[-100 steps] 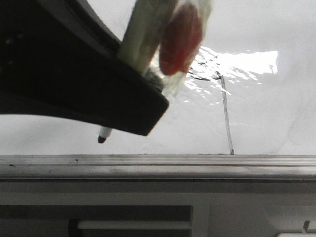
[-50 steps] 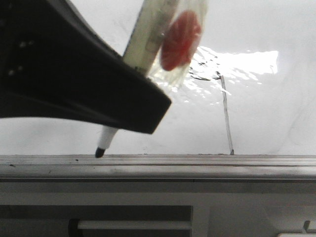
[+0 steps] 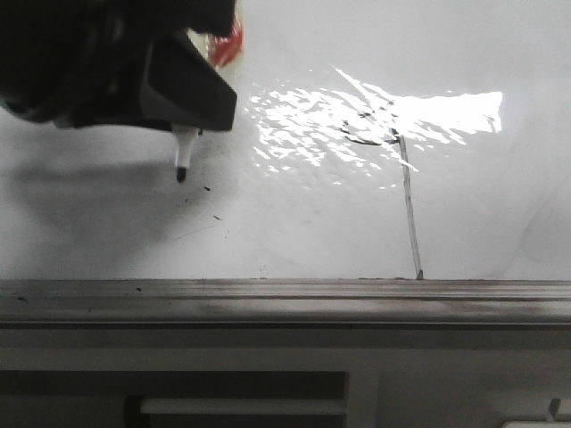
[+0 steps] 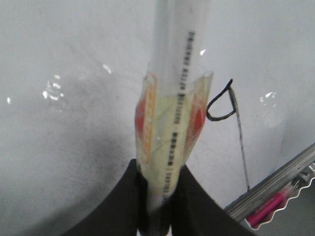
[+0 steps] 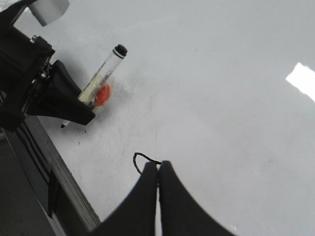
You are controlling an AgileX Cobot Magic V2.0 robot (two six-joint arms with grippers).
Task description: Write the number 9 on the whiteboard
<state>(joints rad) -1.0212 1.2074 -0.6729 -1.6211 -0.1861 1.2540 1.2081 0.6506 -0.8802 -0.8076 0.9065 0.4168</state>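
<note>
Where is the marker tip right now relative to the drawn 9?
In the front view the marker tip sits to the left of the number 9, over the whiteboard above its ledge, held in the left gripper.

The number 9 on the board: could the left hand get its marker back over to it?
Probably yes: the left hand holds the marker, and only bare whiteboard lies between its tip and the number 9.
</note>
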